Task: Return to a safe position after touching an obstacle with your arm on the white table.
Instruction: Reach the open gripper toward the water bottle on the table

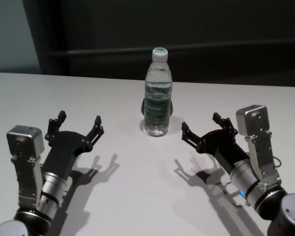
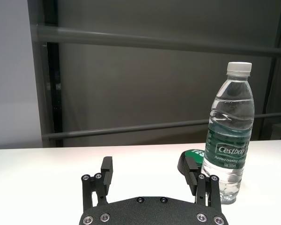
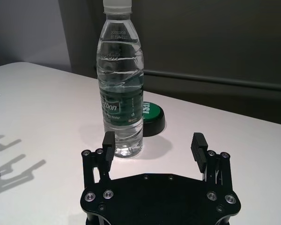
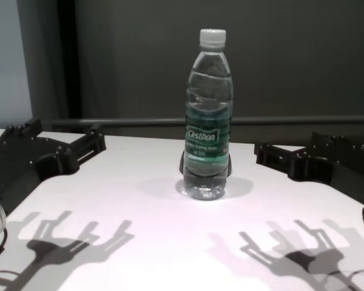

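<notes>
The obstacle, a clear water bottle with a white cap and green label, stands upright near the middle of the white table. It also shows in the chest view as the bottle, and from the wrists as the bottle and the bottle. My left gripper hovers open to the bottle's left, apart from it. On the other side my right gripper is open too, a short gap from the bottle. Nothing sits between either pair of fingers.
A low black puck with a green top lies just behind the bottle, touching or nearly touching its base. The table's far edge runs in front of a dark wall with horizontal rails.
</notes>
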